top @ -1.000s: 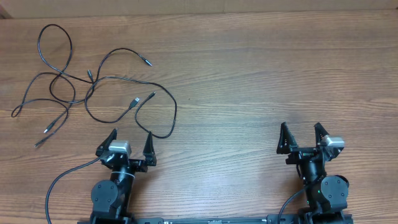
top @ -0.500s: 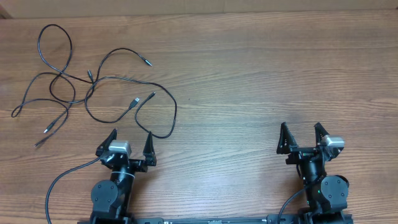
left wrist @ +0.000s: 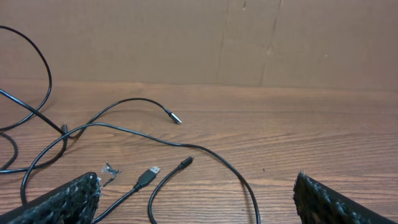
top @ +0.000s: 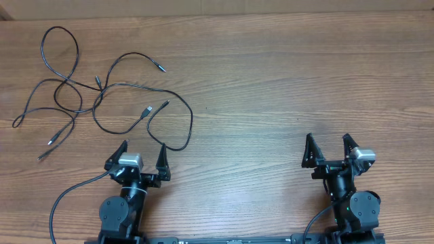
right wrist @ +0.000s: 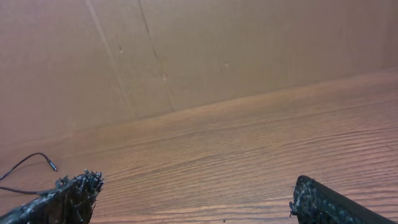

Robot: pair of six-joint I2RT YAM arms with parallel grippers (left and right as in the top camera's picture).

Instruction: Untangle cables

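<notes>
Loosely tangled thin black cables (top: 100,91) sprawled over the far left corner of the wooden table (top: 271,81), one loop reaching just ahead of the left gripper (top: 144,145), jaws spread wide and empty at the near edge, right gripper (top: 327,136) likewise released, well apart from the cables

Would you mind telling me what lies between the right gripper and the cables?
Only bare wooden table separates the right gripper from the cables, as the overhead view shows.
</notes>
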